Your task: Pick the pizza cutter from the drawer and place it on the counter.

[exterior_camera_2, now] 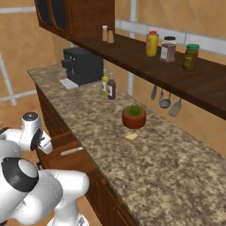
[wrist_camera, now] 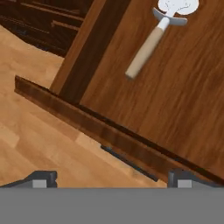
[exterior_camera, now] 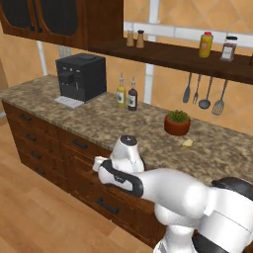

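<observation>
The pizza cutter (wrist_camera: pixel 154 37) lies flat on the floor of the pulled-out drawer (wrist_camera: pixel 175 100), well back from the drawer's front wall. In the hand view its round pale head is cut off by the picture's top edge, so its full shape cannot be made out; the tan handle points back toward the drawer front. In the right base view it shows as 1 thin pale stick (exterior_camera_2: pixel 71 151) just under the rounded front edge of the counter (exterior_camera_2: pixel 145 163), its head too small to tell. In the left base view the drawer's inside is hidden behind the arm.

The gripper (wrist_camera: pixel 111 177) hangs over the drawer's front wall, above the black bar handle (wrist_camera: pixel 129 162), touching nothing. Its 2 fingertips (wrist_camera: pixel 43 178) stand far apart with only floor and drawer front between them: the pincer is wide open and empty.

On the counter: 1 black coffee machine (exterior_camera: pixel 80 76) near the far left end, 2 bottles (exterior_camera: pixel 126 93) side by side at the back edge, 1 potted plant (exterior_camera: pixel 177 122) further right, and 1 small pale yellow lump (exterior_camera: pixel 187 143) just in front of the pot; what it is cannot be told. On the dark shelf (exterior_camera_2: pixel 145 62) stand 2 shakers (exterior_camera_2: pixel 107 34) and 3 jars (exterior_camera_2: pixel 170 49); the left base view cuts the third jar off. Under the shelf hang 4 utensils (exterior_camera: pixel 204 93).
</observation>
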Available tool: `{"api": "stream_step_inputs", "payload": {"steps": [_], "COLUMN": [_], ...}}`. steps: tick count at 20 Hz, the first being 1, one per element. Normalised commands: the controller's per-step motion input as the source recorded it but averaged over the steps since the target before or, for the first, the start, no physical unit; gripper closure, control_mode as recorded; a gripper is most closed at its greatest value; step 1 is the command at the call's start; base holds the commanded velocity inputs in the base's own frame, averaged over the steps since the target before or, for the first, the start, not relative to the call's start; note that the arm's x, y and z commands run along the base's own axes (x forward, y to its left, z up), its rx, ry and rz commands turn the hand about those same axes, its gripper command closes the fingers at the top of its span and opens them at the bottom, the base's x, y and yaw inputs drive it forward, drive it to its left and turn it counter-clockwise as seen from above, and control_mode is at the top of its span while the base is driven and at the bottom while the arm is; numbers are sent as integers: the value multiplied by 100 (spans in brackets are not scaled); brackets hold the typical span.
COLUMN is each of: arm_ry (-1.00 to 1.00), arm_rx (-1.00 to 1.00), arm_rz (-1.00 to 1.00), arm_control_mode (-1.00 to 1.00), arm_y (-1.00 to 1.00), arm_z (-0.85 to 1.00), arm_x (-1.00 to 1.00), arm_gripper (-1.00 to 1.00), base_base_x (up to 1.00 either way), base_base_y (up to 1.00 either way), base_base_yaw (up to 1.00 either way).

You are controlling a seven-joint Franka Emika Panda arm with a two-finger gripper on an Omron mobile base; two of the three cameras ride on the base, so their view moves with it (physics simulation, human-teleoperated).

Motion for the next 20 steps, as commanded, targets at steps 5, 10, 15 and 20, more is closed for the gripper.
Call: {"api": "stream_step_inputs", "payload": {"steps": [5, 10, 15, 20], "arm_ry": [8, 23, 13, -14], "arm_rx": [-10, -1, 0, 0], "arm_rz": [-2, 1, 7, 2], "arm_control_mode": [-100, -100, -100, -100], "arm_y": [23, 84, 100, 62], "arm_z": [-85, -67, -3, 47], "arm_x": [64, -48, -93, -63], "arm_gripper": [-100, -100, -100, -100], "base_base_x": [0, 0, 0, 0], "base_base_y": [0, 0, 0, 0], "base_base_yaw": [0, 0, 0, 0]}}
